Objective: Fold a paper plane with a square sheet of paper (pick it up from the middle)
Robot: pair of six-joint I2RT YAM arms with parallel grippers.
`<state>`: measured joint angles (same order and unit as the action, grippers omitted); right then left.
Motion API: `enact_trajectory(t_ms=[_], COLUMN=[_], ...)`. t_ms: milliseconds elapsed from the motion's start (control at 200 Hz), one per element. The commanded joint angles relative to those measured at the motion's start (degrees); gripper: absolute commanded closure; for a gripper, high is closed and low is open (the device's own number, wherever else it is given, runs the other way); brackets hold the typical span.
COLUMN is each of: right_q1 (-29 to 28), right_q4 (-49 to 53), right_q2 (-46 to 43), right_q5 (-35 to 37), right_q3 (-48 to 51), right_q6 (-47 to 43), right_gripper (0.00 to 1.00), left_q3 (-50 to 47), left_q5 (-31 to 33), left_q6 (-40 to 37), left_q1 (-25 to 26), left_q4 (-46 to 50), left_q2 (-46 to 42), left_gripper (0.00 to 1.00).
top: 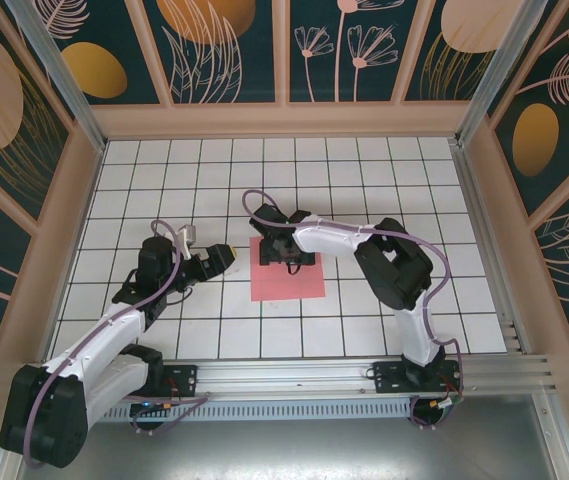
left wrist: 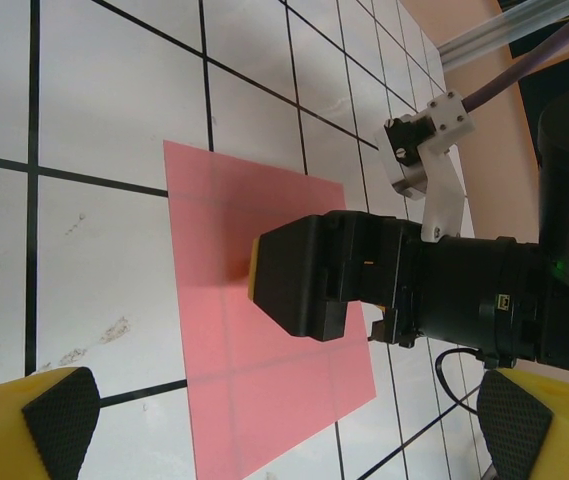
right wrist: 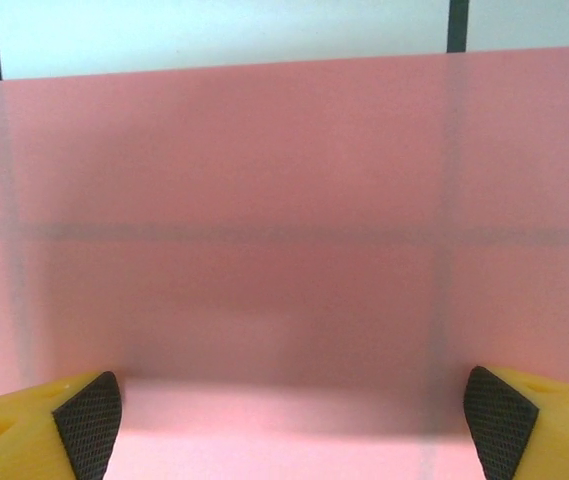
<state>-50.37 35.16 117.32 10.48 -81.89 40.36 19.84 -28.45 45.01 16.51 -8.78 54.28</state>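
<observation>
The sheet (top: 289,283) lies flat and unfolded on the table (top: 364,180), near its middle. The right gripper (right wrist: 289,420) is low over the sheet's centre, jaws wide apart; contact cannot be confirmed. The left gripper (top: 226,256) sits just left of the sheet, clear of it, jaws apart.

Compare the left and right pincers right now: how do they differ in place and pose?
The right pincer hangs over the paper's far half; the left pincer is beside the paper, over bare table tiles. The right pincer points down, close to the paper; the left pincer lies aslant, aimed across at it. Shared: both are open wide and hold nothing.
</observation>
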Motion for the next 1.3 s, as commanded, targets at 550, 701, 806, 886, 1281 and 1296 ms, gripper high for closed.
enact_trajectory(t_ms=[550, 701, 806, 886, 1281, 1296], right_q1=[-1.88, -1.87, -1.76, -1.67, -0.20, -0.01], right_q4=[4.16, 4.62, 5.77, 5.94, 0.87, 0.26], right_q2=[6.55, 5.43, 4.95, 4.38, -3.27, -3.91], right_q5=[-2.03, -0.77, 0.19, 0.31, -2.55, -3.11], right_q3=[-0.80, -1.27, -2.76, -3.54, -1.98, -1.66], right_q6=[4.07, 4.12, 3.60, 3.37, 2.11, 2.06], right_gripper=[0.05, 0.08, 0.10, 0.12, 0.55, 0.57], left_q3=[0.20, 0.20, 0.44, 0.64, 1.41, 1.49], left_q5=[-1.49, -1.27, -1.31, -1.39, -1.00, -0.95], left_q6=[-1.02, -0.98, -0.81, -0.88, -0.37, -0.37], left_q1=[0.24, 0.25, 0.19, 0.27, 0.23, 0.27], left_q4=[-0.29, -0.18, -0.11, 0.14, 1.13, 1.13], left_q2=[-0.12, -0.14, -0.05, -0.14, -1.01, -1.02], left_gripper=[0.01, 0.01, 0.01, 0.01, 0.01, 0.01])
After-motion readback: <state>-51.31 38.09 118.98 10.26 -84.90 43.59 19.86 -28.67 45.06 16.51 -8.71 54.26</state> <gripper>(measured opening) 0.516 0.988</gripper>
